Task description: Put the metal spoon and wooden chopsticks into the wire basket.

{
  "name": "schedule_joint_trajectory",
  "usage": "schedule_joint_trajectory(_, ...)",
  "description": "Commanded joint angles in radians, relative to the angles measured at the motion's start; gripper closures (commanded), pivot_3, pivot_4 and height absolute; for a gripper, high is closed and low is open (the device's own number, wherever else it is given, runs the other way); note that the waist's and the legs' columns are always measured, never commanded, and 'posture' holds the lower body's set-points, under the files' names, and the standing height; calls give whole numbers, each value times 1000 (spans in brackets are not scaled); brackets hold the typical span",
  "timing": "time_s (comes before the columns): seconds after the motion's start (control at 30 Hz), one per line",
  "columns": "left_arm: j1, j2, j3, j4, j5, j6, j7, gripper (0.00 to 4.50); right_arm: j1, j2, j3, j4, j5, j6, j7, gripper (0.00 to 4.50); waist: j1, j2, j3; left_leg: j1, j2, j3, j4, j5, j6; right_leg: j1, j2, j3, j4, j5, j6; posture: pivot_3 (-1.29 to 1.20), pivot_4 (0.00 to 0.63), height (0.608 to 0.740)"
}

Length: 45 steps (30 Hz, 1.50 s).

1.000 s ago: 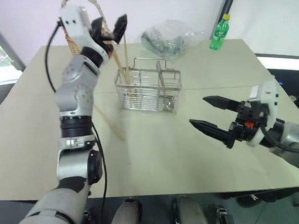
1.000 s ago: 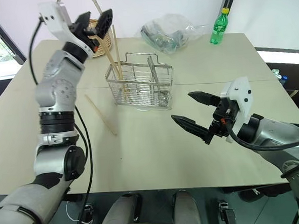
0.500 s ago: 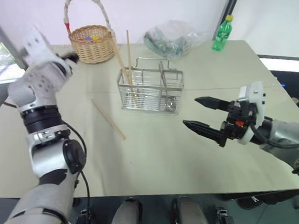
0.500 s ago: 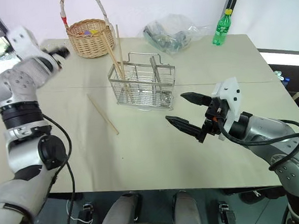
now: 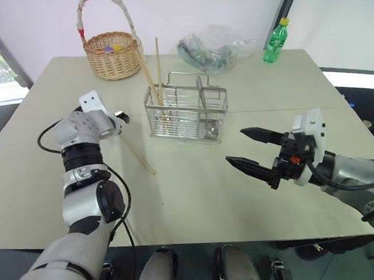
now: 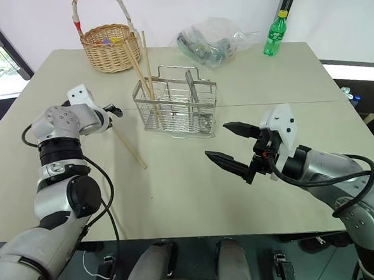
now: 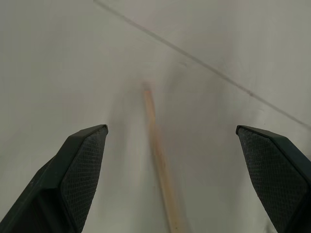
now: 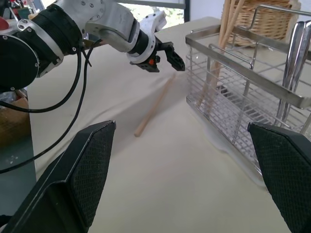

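The wire basket [image 5: 180, 118] stands mid-table. Two wooden chopsticks [image 5: 157, 65] lean upright in its left compartment. A slim shiny handle [image 5: 201, 93], apparently the metal spoon, stands in the middle compartment. Another wooden chopstick [image 5: 137, 154] lies flat on the table left of the basket. My left gripper [image 5: 118, 119] hangs open just over that chopstick's far end; in the left wrist view the stick [image 7: 158, 165] runs between the spread fingers [image 7: 80, 162]. My right gripper [image 5: 235, 146] hovers open and empty to the right of the basket, pointing left.
A round wicker basket [image 5: 112, 56] with a tall handle stands at the back left. A crumpled plastic bag [image 5: 213, 46] and a green bottle [image 5: 274, 41] sit at the back right. Bare tabletop lies in front of the wire basket.
My left arm has swung down from high beside the upright chopsticks to the table left of the basket, over the loose chopstick, still open. The right gripper has stayed put.
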State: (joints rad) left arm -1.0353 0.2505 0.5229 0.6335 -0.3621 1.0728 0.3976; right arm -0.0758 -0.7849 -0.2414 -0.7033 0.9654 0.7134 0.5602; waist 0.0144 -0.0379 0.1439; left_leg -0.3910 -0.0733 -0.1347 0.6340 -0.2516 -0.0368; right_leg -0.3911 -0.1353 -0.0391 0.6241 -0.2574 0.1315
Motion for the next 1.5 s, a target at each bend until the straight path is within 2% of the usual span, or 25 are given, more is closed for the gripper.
schedule_joint_trajectory(0.03,-42,4,-10,57,19,-52,-1,39,13,8,-32,-42,10,-16,-15,0,0,0,0,0,0,0,0,0,0,0,0,0,0,0,0,0,150,666)
schedule_joint_trajectory(0.23,-69,7,-17,190,28,-135,-35,39,32,18,-42,-58,12,-21,-33,0,2,1,-1,1,0,0,0,0,0,1,-1,0,0,0,0,0,150,666)
schedule_joint_trajectory(0.27,-75,6,-15,210,28,-149,-40,279,34,19,-44,-61,12,-22,-35,0,2,1,-1,1,0,0,0,0,0,1,-1,0,0,0,0,0,150,666)
schedule_joint_trajectory(0.33,-84,8,-12,238,27,-164,-45,930,37,20,-45,-64,13,-22,-38,0,2,1,-1,1,0,0,0,0,0,1,-1,0,1,0,0,0,150,666)
schedule_joint_trajectory(0.4,-91,8,-15,257,28,-176,-49,1853,41,19,-54,-63,13,-25,-39,0,4,1,-1,1,0,0,0,0,0,1,-1,0,1,0,0,0,150,666)
schedule_joint_trajectory(0.57,-104,12,-14,276,24,-192,-48,4467,44,18,-63,-61,11,-26,-37,0,10,1,-1,1,-1,0,1,0,0,1,-1,0,1,0,0,0,150,666)
schedule_joint_trajectory(0.8,-105,42,-27,256,41,-236,-65,4467,37,11,-65,-52,8,-25,-24,0,23,0,-1,0,0,1,1,0,0,0,-1,0,1,0,0,0,150,666)
schedule_joint_trajectory(1.0,-140,114,-30,212,38,-374,-136,4467,15,-8,-72,-35,19,-11,-7,0,22,0,-1,0,0,1,0,0,0,-1,-1,0,1,0,0,0,150,666)
schedule_joint_trajectory(1.27,-297,203,0,51,-81,-680,-445,4467,-4,-26,-69,-22,36,3,0,0,25,-1,0,-2,0,1,0,0,0,-1,-1,0,-2,0,0,0,150,666)
schedule_joint_trajectory(1.37,-365,202,1,-7,-143,-685,-531,4467,-7,-26,-67,-21,41,5,-1,0,25,-1,0,-2,0,1,0,0,0,0,-2,0,-3,0,0,0,150,666)
schedule_joint_trajectory(1.5,-383,160,-71,-80,-156,-641,-600,4467,-7,-19,-60,-19,37,3,-5,0,24,1,-1,0,0,1,0,0,0,2,-1,0,-4,0,0,0,150,666)
